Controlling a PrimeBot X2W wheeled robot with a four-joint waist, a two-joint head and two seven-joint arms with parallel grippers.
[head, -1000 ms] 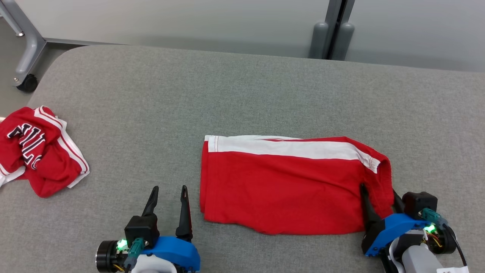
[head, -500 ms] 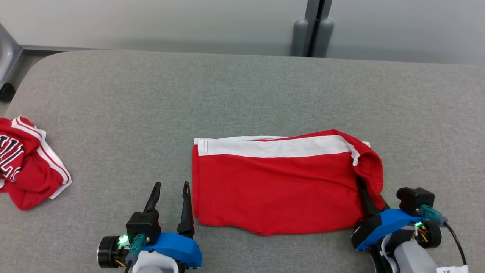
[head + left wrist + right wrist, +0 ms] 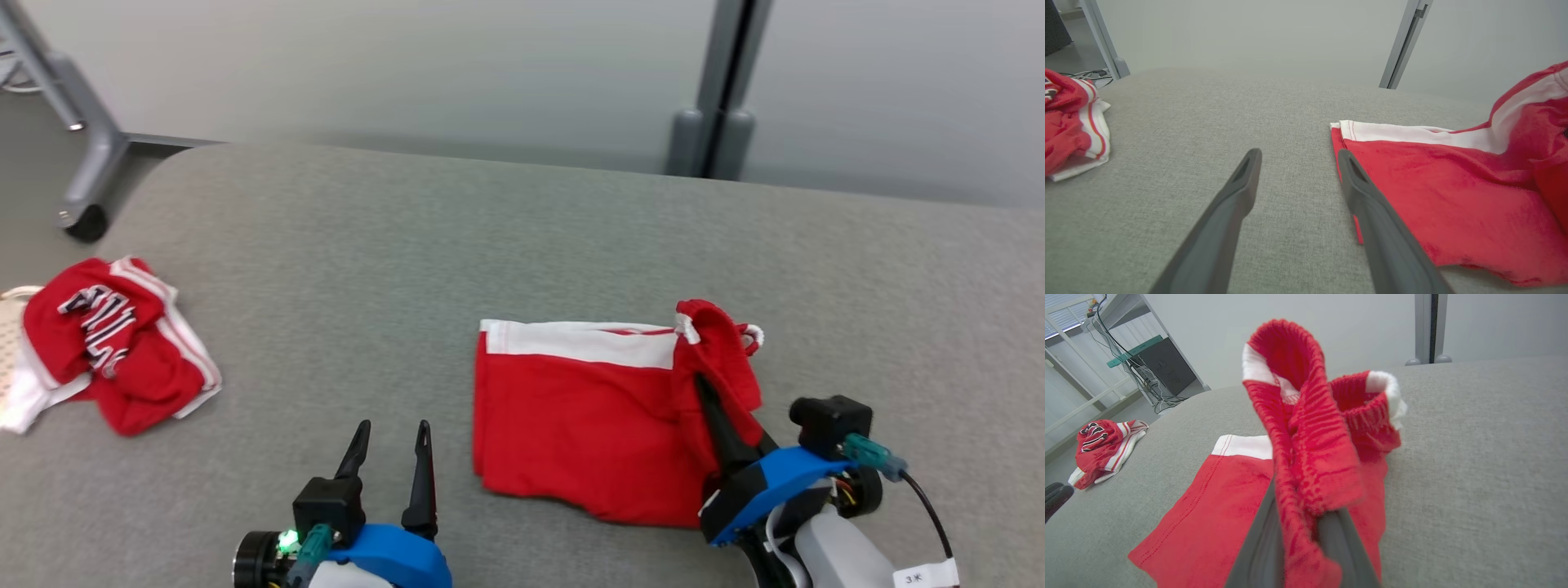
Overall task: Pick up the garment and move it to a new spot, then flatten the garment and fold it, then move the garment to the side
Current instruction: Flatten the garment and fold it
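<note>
Garment (image 3: 1314, 457) between right claw (image 3: 1300, 522) fingers (image 3: 1257, 543)

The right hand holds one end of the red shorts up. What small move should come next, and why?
Probably carry the right hand toward the robot's left and lower it, laying the pinched end on the flat half of the red shorts: that end is raised and curls over it.

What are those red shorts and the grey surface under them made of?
The red shorts with a white stripe look like soft, matte knit, perhaps polyester: visible ribbed texture, limp drape where lifted. The grey tabletop seems covered in woven fabric: fine speckled weave, no shine.
</note>
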